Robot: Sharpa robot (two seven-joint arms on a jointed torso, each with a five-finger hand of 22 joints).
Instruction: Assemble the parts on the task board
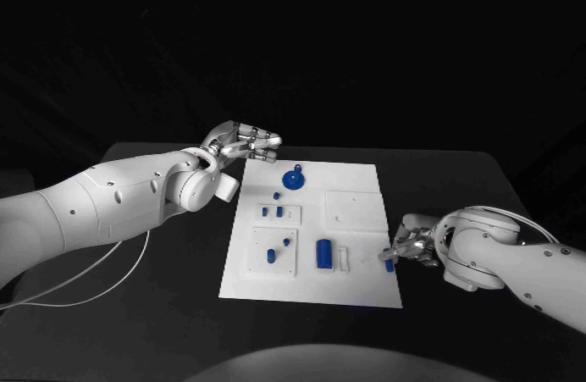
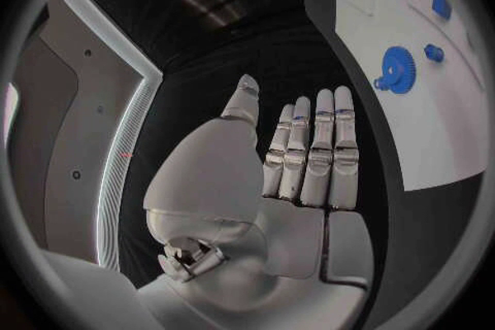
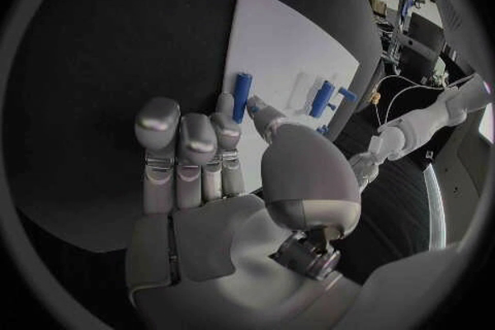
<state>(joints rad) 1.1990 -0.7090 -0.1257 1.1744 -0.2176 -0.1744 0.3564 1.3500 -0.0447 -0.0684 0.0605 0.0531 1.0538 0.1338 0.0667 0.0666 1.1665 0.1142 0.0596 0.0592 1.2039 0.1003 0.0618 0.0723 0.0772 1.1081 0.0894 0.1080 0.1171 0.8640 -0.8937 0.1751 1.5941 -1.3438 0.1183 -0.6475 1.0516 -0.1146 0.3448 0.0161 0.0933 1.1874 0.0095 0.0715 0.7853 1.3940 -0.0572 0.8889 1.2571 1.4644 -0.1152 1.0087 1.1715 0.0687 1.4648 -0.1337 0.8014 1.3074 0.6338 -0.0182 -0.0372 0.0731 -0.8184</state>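
Right hand [image 1: 409, 248] at the task board's [image 1: 354, 229] right edge, closing on a small blue peg [image 3: 242, 96] between thumb and finger. Left hand [image 2: 299, 161] flat, fingers together, empty, off the far-left corner near the blue gear [image 1: 293, 179].

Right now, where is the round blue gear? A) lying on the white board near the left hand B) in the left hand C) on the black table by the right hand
A: the blue gear lies on the task board, by the left hand, whose fingers hold nothing.
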